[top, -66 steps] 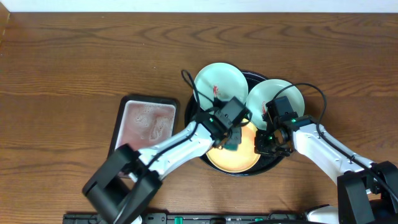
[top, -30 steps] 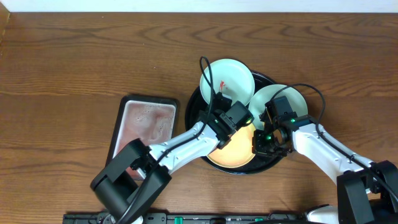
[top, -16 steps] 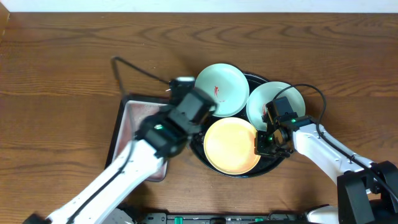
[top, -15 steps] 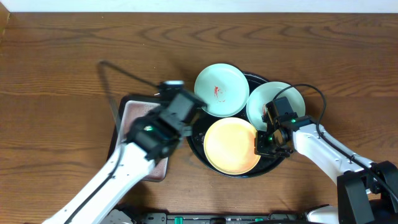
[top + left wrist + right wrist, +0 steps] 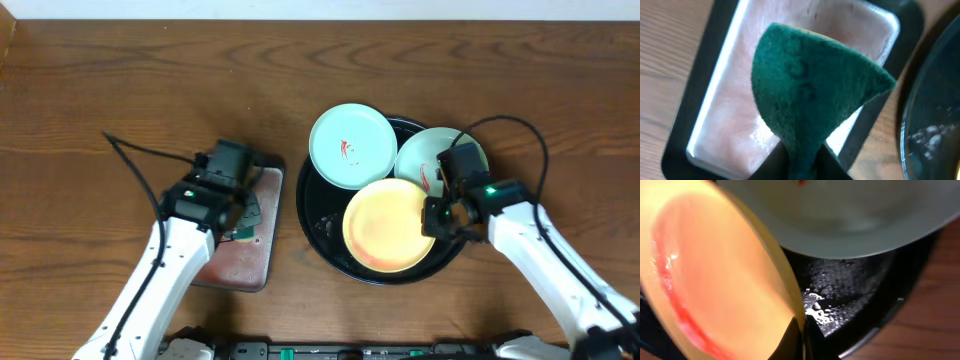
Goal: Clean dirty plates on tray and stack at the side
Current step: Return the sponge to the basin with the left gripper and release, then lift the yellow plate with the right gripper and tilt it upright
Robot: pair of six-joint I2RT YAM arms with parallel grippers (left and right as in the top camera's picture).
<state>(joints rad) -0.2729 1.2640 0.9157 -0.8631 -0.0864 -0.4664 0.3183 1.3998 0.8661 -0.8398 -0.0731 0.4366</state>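
The black tray [image 5: 308, 205] holds three plates. A pale yellow plate [image 5: 388, 226] lies at its front, tilted, and my right gripper [image 5: 437, 216] is shut on its right rim. In the right wrist view the fingers pinch that yellow plate [image 5: 715, 275] at its edge, where my right gripper [image 5: 803, 339] shows; a red smear runs along its left side. Two mint plates [image 5: 350, 147] [image 5: 430, 160] with red smears sit behind. My left gripper [image 5: 238, 220] hangs over the silver tray [image 5: 262, 262], starting to open on a green sponge [image 5: 810, 90].
The rectangular silver tray [image 5: 735, 100] holds pinkish soapy water. The black tray's rim [image 5: 935, 125] lies just right of it. Bare wood tabletop [image 5: 120, 90] spreads to the left and behind. Cables loop from both arms.
My left arm has swung left with the sponge, from the black tray to above the silver tray. The yellow plate has shifted slightly right in my right gripper's hold.
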